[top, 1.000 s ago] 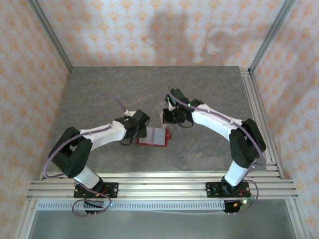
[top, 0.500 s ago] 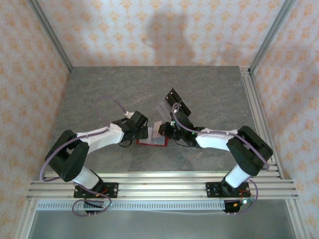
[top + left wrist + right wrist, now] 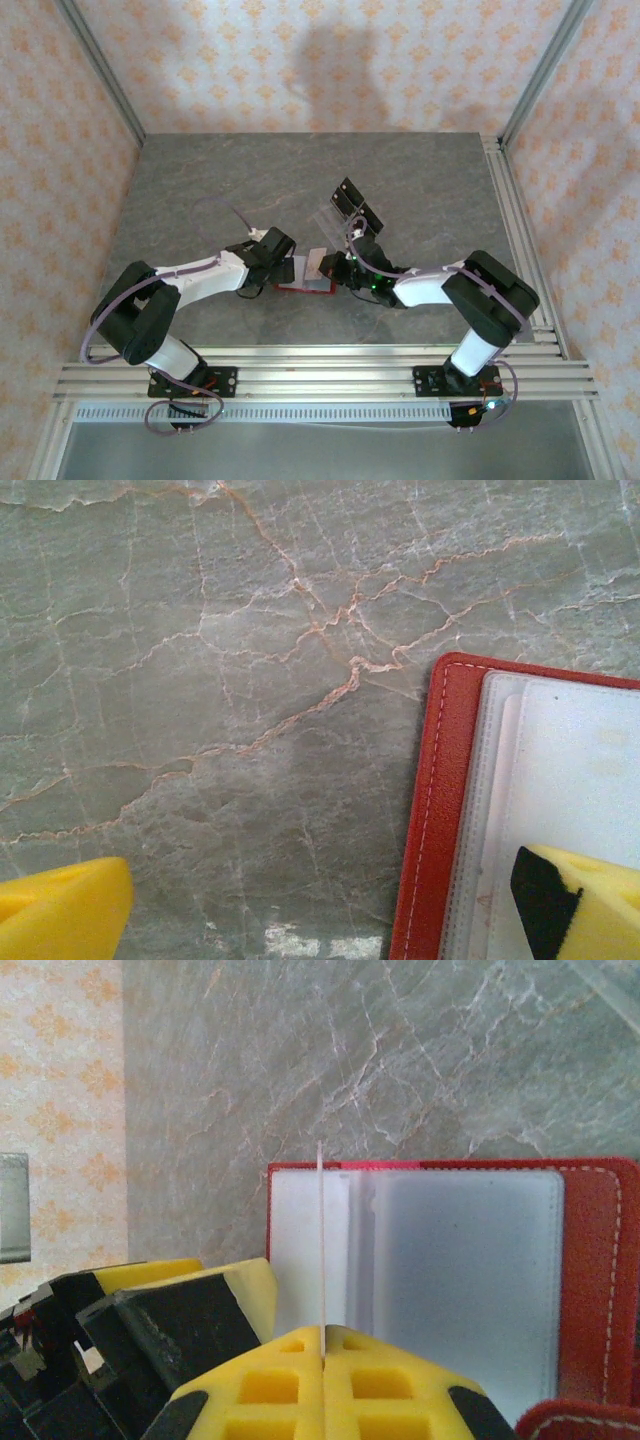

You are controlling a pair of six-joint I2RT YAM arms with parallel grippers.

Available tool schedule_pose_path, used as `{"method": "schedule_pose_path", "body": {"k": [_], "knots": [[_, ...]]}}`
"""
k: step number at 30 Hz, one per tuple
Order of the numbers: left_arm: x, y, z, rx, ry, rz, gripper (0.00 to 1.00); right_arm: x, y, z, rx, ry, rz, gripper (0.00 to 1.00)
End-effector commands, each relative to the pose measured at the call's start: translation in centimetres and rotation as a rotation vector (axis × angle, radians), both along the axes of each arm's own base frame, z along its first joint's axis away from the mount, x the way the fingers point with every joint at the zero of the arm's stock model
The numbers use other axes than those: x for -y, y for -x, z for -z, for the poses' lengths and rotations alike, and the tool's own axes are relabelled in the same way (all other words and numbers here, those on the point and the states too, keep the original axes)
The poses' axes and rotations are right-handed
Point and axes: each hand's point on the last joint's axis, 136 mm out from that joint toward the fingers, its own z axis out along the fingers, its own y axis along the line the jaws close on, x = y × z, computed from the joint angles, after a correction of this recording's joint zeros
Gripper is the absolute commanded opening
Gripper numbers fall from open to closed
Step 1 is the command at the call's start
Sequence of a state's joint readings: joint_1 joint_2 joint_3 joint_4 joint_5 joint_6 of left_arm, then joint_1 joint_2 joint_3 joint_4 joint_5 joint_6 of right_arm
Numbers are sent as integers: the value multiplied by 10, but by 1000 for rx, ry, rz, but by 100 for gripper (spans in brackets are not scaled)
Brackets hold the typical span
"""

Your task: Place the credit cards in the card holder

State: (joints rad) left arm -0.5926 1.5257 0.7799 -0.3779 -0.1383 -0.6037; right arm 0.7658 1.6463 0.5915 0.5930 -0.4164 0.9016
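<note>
The card holder (image 3: 300, 288) lies open on the table, a red wallet with its pale inside (image 3: 560, 770) facing up. My left gripper (image 3: 283, 268) is open at its left edge (image 3: 320, 920). One yellow fingertip (image 3: 585, 905) rests on the pale inside and the other (image 3: 60, 915) is over bare table. My right gripper (image 3: 336, 272) is shut on a thin pale credit card (image 3: 321, 1220), seen edge-on and standing upright over the right half of the card holder (image 3: 450, 1260). The right gripper's fingertips (image 3: 323, 1345) hold the card's near edge.
A clear plastic rack (image 3: 335, 215) with black cards (image 3: 357, 203) stands just behind the wallet. The marble table (image 3: 200, 190) is walled with patterned panels on three sides. Aluminium rails (image 3: 320, 375) run along the near edge.
My right arm has swung from the rack down toward the near side, bringing the card over the open wallet. The left gripper has shifted slightly along the wallet's left edge.
</note>
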Motion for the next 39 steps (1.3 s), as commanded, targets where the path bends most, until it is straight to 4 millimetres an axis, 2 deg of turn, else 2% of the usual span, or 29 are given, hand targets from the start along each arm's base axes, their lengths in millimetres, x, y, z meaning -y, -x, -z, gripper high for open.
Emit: {"method": "schedule_pose_path", "body": {"k": [1, 31, 39], "knots": [[-15, 7, 9, -25, -55, -34, 98, -4, 0, -4, 22, -37, 3, 0], [-19, 11, 15, -39, -73, -44, 98, -14, 8, 23, -32, -74, -16, 0], [-20, 12, 16, -41, -73, -45, 98, -9, 13, 28, -44, -65, -20, 0]]}}
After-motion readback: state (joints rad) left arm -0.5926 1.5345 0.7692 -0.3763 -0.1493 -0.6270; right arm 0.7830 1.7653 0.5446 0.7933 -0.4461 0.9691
